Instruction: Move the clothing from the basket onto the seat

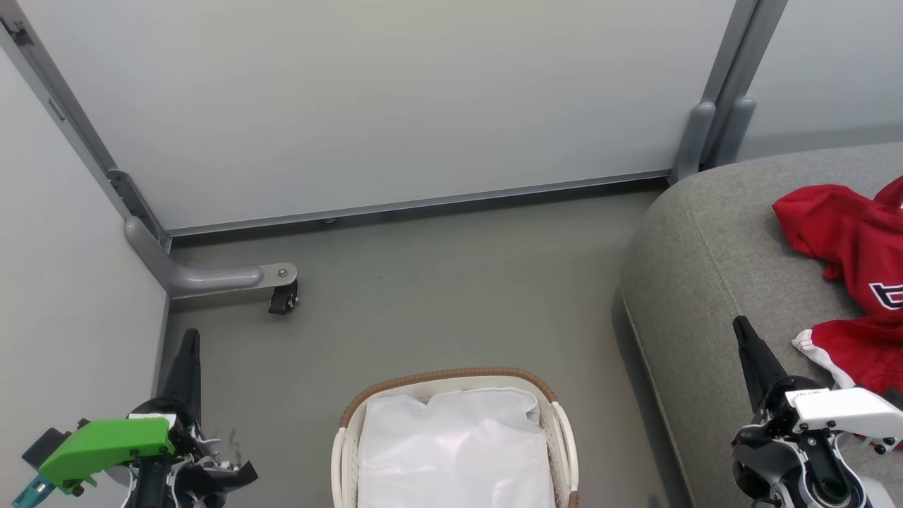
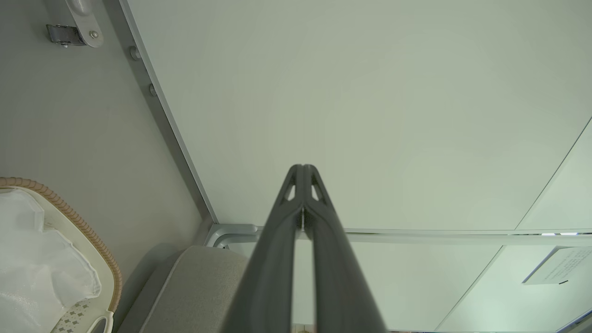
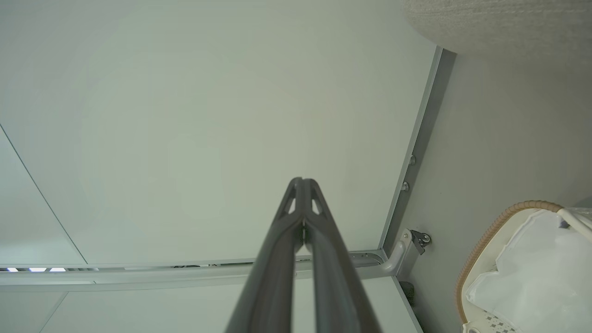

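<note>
Clothing (image 1: 850,243): red garments with white trim, heaped on the seat (image 1: 705,282) at 3 o'clock in the head view, partly cut off by the frame edge. White-edged lettering shows on the upper piece. A second red piece with a white-striped hem lies lower, toward 4 o'clock. The heap's long axis runs roughly 12 to 6 along the cushion. Basket (image 1: 451,375) stands on the floor (image 1: 437,282) at 6 o'clock, apart from the seat's rounded corner. Inside it I see the white liner (image 1: 455,444) and no red, though its near part is cut off. Right fingers (image 1: 755,360): pressed together, holding nothing, pointing toward 11 o'clock, hanging over the cushion's edge. The lower red piece lies just beside them at their 3 o'clock, the upper at 1 o'clock. Left fingers (image 1: 187,367): likewise closed and empty, at 8 o'clock over the floor by the partition (image 1: 388,106), well apart from the clothing, with the basket between. Both wrist views confirm tips meeting against the pale panel. Judgement: the right arm is much the nearer to the garments. The transfer looks not yet begun, or barely so, pending a look at the basket's hidden near part.
</note>
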Controlling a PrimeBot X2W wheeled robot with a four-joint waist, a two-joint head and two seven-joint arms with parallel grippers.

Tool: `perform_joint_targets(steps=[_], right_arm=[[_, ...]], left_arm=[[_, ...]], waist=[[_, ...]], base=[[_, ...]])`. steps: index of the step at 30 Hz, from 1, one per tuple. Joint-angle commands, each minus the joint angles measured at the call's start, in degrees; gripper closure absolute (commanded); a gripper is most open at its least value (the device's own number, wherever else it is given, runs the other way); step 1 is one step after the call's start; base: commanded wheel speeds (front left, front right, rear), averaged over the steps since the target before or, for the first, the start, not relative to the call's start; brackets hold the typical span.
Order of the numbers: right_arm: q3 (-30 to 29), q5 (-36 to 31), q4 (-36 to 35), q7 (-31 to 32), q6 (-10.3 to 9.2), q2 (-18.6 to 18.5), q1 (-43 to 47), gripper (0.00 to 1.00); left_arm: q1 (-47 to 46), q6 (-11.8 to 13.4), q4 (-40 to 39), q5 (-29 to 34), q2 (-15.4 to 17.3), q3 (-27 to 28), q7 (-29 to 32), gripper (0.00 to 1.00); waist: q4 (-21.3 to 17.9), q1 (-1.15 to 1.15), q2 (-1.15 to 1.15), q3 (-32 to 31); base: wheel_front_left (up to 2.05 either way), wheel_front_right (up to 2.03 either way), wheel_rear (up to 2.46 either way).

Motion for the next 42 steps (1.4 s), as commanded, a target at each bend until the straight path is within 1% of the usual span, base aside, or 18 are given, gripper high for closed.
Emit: perform_joint_targets(steps=[1, 42], right_arm=[[-0.1, 0.2, -0.1, 0.0, -0.02, -0.4, -0.4, 1.0], [-0.1, 0.2, -0.1, 0.0, -0.02, -0.4, -0.4, 1.0]], left_arm=[[-0.6, -0.3, -0.1, -0.2, 0.4, 0.1, 0.2, 1.0], [-0.6, -0.4, -0.1, -0.2, 0.4, 0.1, 0.2, 1.0]], waist=[[0.0, 0.0, 0.0, 0.0], [0.0, 0.0, 0.0, 0.0]], base=[[0.0, 0.0, 0.0], [0.0, 0.0, 0.0]])
